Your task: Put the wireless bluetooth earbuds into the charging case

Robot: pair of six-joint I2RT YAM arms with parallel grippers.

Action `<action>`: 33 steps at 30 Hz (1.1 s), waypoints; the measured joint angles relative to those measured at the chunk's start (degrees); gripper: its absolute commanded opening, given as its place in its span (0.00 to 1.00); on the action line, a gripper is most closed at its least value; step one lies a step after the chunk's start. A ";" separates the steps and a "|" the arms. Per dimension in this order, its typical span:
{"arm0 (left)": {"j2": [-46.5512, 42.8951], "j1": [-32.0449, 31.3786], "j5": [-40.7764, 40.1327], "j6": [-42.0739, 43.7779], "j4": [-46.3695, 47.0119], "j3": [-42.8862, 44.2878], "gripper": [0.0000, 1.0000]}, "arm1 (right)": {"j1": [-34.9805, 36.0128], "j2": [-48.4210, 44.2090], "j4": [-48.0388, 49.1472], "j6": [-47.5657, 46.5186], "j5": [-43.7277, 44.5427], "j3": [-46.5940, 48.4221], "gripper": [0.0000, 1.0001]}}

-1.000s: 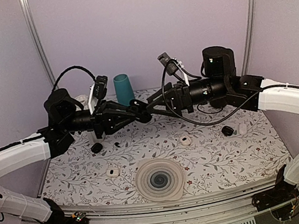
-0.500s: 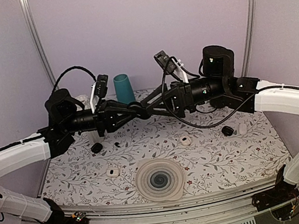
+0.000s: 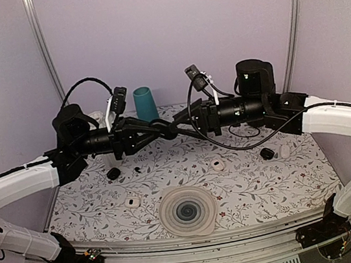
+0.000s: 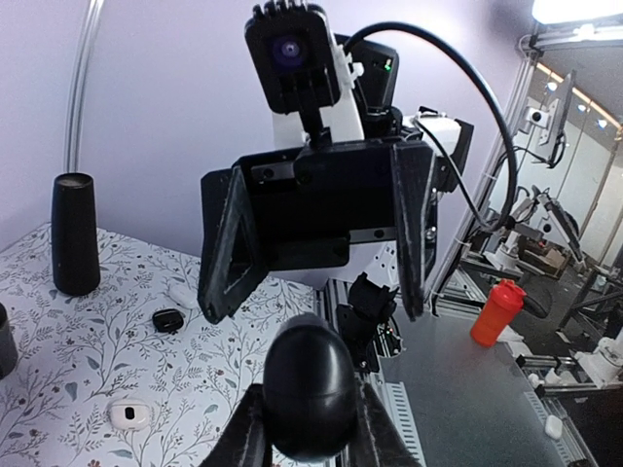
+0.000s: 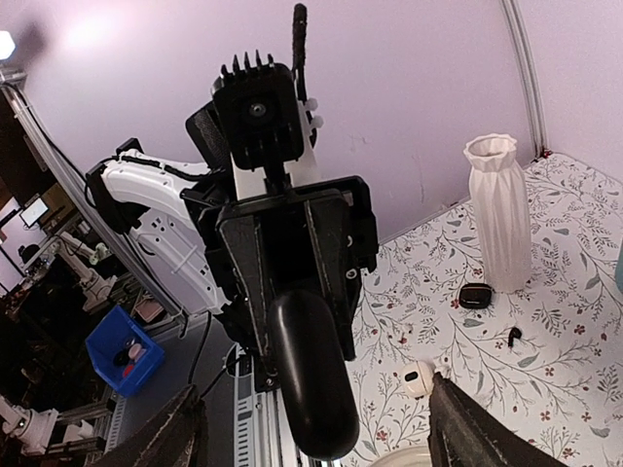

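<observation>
Lilac walls (image 3: 167, 28) and two metal posts (image 3: 43, 52) close in a worktop (image 3: 269, 190) covered with a grey leaf-print cloth. The wrist views show a cluttered workshop past its edge, with a blue bin (image 5: 119, 355) and a red bottle (image 4: 496, 311). The left arm (image 3: 19, 183) and right arm (image 3: 343, 114) reach inward and meet nose to nose above the far middle. The left jaws are clamped tight on a black case (image 4: 310, 384) and hold it in the air. The right jaws stand wide apart just in front of it, gripping nothing. On the cloth stand a white vase (image 5: 501, 224), a teal cup (image 3: 145, 104) and a black tumbler (image 4: 75, 233), with a ringed disc (image 3: 186, 210) near the front. Two white cases (image 3: 132, 202) and two spare black cases (image 3: 113, 173) lie scattered. One bud (image 3: 139, 170) lies loose just right of the left-hand spare, well apart from the held case. I cannot make out the second bud. From above, the arms hide most of the vase and all of the tumbler.
</observation>
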 measured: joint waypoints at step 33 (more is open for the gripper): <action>1.42 0.00 -1.66 -8.48 7.82 -0.96 0.61 | -0.17 3.39 8.61 4.24 -5.55 -1.49 0.03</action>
